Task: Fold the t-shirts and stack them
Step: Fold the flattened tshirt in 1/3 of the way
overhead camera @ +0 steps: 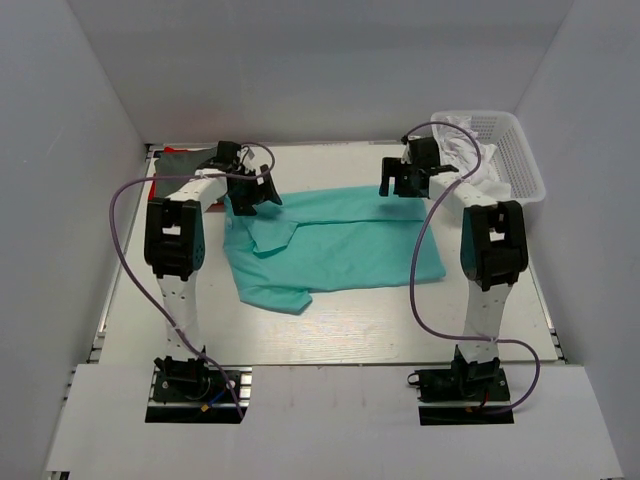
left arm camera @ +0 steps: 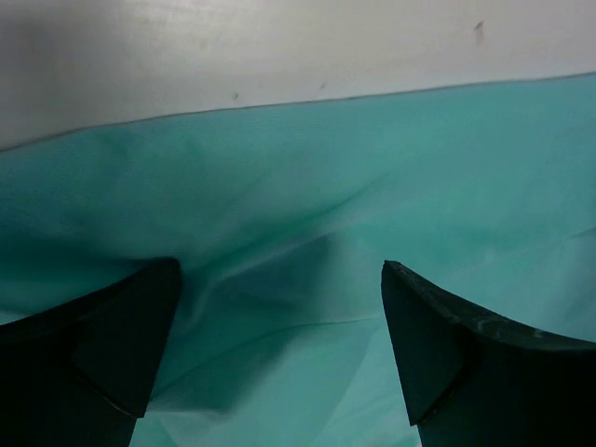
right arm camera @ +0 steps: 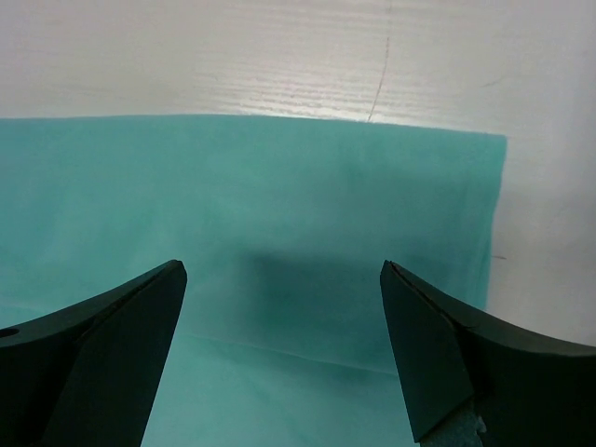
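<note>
Dark grey t-shirt [overhead camera: 188, 160] far-left, mostly hidden behind left arm [overhead camera: 175, 240]; white basket [overhead camera: 522, 165] far-right; left gripper [left arm camera: 279, 270], right gripper [right arm camera: 282, 268] spread wide, empty, over mint-teal t-shirt [overhead camera: 340, 250].

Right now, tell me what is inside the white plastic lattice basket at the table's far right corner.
Crumpled white cloth fills the left end of the white plastic lattice basket, spilling over its rim. The right end looks empty; anything under the cloth is hidden.

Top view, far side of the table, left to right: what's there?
dark grey shirt → left gripper → right gripper → white basket. The teal shirt spans under both grippers, so it has no single place in the order.
</note>
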`<control>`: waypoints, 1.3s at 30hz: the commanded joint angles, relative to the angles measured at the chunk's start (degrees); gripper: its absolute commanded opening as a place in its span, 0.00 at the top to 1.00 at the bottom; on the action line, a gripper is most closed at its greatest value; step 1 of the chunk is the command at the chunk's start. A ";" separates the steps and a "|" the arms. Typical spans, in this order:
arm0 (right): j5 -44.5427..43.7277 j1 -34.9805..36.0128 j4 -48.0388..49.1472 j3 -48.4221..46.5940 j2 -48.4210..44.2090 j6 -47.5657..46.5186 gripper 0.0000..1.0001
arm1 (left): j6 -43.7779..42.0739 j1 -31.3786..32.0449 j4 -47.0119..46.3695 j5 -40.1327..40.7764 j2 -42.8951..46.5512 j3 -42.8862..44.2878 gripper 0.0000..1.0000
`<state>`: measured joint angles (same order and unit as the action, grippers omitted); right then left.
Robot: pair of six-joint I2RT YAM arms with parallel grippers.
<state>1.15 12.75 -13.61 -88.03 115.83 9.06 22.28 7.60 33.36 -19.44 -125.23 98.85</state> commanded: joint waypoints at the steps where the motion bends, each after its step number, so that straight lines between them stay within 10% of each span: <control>1: 1.32 -0.53 -0.36 -2.06 2.55 2.01 0.10 | -0.75 -1.70 -3.12 -2.71 3.41 -4.43 0.00; 15: 1.22 -1.94 -3.18 -4.60 5.12 0.36 0.10 | -3.82 -1.10 -0.59 -1.21 -9.68 10.74 0.00; 23: 0.52 2.53 -4.15 -6.55 -7.00 -4.49 0.10 | -6.73 1.46 7.40 7.04 1.55 15.77 0.00; 31: -7.29 3.68 -5.46 15.30 -27.90 10.79 0.10 | 1.25 5.58 6.02 12.41 35.25 -16.69 0.00; 39: -11.95 3.33 -14.94 28.33 -41.27 21.17 0.10 | 4.15 15.58 9.79 10.21 48.58 -41.85 0.00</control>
<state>-7.35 16.19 -22.41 -62.76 78.50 23.83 23.46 19.25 38.92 -9.04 -76.18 65.45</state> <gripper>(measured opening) 0.904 0.995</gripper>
